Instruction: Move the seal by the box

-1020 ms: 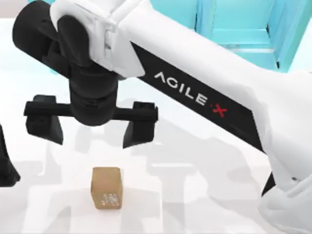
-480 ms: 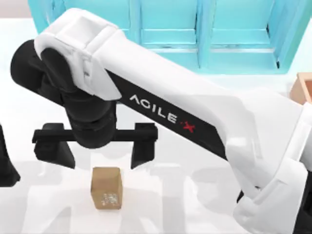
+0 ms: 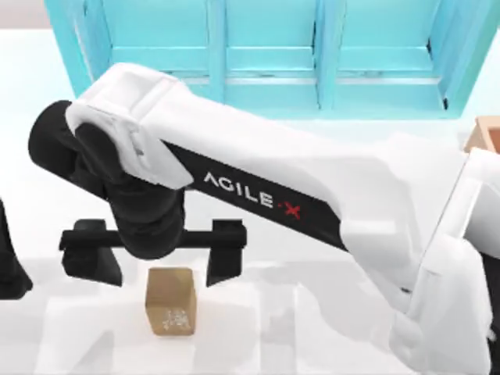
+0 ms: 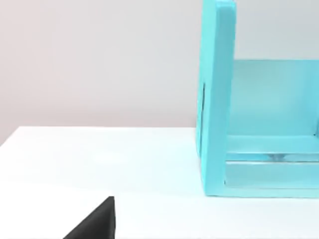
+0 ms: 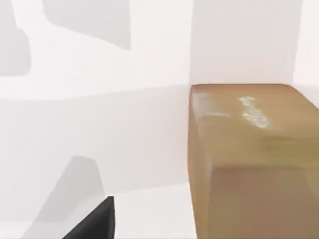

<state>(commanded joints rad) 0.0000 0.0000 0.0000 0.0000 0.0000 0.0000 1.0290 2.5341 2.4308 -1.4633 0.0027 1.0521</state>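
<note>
white worktop (image 3: 312,328) seen from above, with a turquoise shelf unit (image 3: 266,55) standing along its 12 o'clock edge. the seal (image 3: 171,301) is a small tan-brown block with rounded edges and faint white markings on the face turned toward 6 o'clock; it sits upright on the worktop low in the top view, left of centre. in the right wrist view the seal (image 5: 251,159) appears close up, its pale markings on the upper face. bare white surface lies around the block at 3, 6 and 9 o'clock. the box (image 3: 484,134), light orange-tan, is partly seen at the 3 o'clock edge of the top view, well apart from the seal, with the right arm's white body lying across the surface between them. the right tool (image 3: 153,266) hangs just at 12 o'clock of the seal, its two dark fingers (image 3: 223,262) spread wider than the block and holding nothing; the right-hand finger stands just beside the block's upper corner, the left-hand one a little farther off. whether either finger touches the seal cannot be told. the left arm (image 3: 9,266) is a dark shape at the 9 o'clock edge of the top view; whether its tool is open cannot be told. the left wrist view looks across the worktop (image 4: 99,159) to the end wall of the shelf unit (image 4: 217,99).
</note>
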